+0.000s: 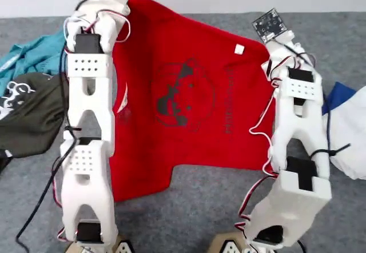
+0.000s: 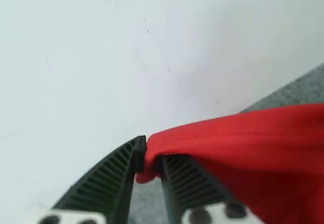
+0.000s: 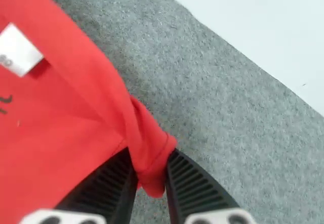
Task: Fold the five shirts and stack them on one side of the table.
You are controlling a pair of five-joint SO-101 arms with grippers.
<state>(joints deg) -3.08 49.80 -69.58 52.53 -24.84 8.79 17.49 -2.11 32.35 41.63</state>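
Red shirt (image 1: pixel 189 110) lies spread, print up, on the grey table (image 1: pixel 217 190) between two white arms, with a dark shirt (image 1: pixel 28 110) and a teal shirt (image 1: pixel 34 56) heaped beside the left arm. At its far edge, the left gripper (image 2: pixel 149 155) and the right gripper (image 3: pixel 152 171) each pinch a fold of red cloth, close to the pale wall (image 2: pixel 152 57).

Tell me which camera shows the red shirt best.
The high view: the red shirt lies spread on the table, print up, nearly whole. The left wrist view gives a bunched edge pinched in the left gripper; the right wrist view a corner by the white tag, pinched in the right gripper.
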